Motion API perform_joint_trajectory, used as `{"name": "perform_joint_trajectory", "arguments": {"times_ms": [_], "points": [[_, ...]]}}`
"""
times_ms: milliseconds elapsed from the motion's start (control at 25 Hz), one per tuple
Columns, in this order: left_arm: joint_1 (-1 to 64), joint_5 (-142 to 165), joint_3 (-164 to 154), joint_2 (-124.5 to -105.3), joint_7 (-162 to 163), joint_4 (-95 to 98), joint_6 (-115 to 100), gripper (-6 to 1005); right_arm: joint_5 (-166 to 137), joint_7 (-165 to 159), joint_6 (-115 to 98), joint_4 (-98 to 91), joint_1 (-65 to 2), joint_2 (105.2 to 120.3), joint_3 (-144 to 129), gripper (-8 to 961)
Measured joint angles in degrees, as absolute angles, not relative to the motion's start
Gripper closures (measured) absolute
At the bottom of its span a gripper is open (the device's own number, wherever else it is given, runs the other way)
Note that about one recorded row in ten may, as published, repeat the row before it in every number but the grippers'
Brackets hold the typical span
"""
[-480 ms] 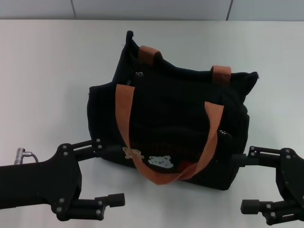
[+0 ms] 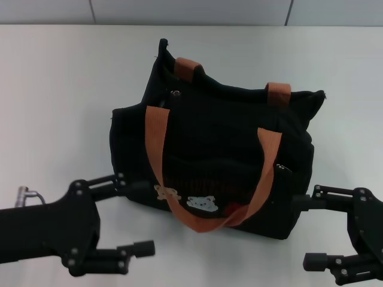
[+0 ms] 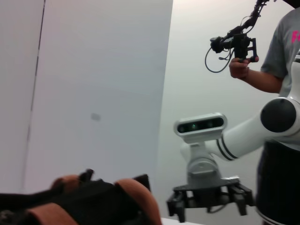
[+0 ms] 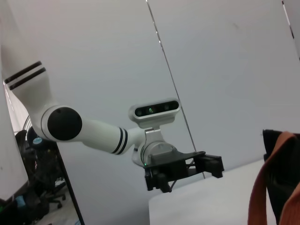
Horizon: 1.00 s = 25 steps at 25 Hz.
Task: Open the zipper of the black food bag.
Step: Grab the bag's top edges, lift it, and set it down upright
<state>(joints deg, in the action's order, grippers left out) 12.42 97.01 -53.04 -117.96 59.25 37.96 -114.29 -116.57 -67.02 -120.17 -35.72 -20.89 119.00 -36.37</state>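
Observation:
The black food bag (image 2: 221, 155) stands in the middle of the table, its bear patches (image 2: 202, 204) facing me and orange-brown handles (image 2: 157, 143) draped over the front. A small silvery piece (image 2: 175, 92) shows at the top edge by the far-left corner, where the zipper runs; the zipper line itself is hard to make out. My left gripper (image 2: 142, 216) is open, low at the bag's front-left corner. My right gripper (image 2: 302, 231) is open at the front-right corner. Neither holds anything. The right wrist view shows the left gripper (image 4: 190, 176) beside the bag (image 4: 272, 140).
The white table (image 2: 60, 89) spreads around the bag on all sides. In the left wrist view the bag's top (image 3: 93, 197) sits near, the right gripper (image 3: 209, 208) beyond it, and a person (image 3: 281, 56) holding a camera rig stands behind.
My left gripper has barely moved. The bag and right gripper have not moved.

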Motion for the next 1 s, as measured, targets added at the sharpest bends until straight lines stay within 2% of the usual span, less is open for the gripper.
{"name": "perform_joint_trajectory", "arguments": {"times_ms": [280,480,640,1000], "points": [[10.4,96.8,-39.9,-117.72,51.3,33.1,-114.4,179,-115.4,-64.7,-121.0,-35.6,-19.4,118.84,-32.3,109],[10.3,96.8,-30.6,-117.92,45.3,27.0,-111.2,185,-114.9,-63.4,-119.6,-35.6,-17.2,118.58,-17.9,109],[12.3,97.0,-28.9,-118.47,41.2,21.9,-106.6,187,-114.6,-61.4,-113.3,-33.9,-16.6,119.09,-6.4,109],[16.8,98.0,-29.9,-118.59,38.2,14.6,-99.9,190,-114.0,-59.1,-112.2,-31.8,-15.3,119.03,-4.5,110]]}}
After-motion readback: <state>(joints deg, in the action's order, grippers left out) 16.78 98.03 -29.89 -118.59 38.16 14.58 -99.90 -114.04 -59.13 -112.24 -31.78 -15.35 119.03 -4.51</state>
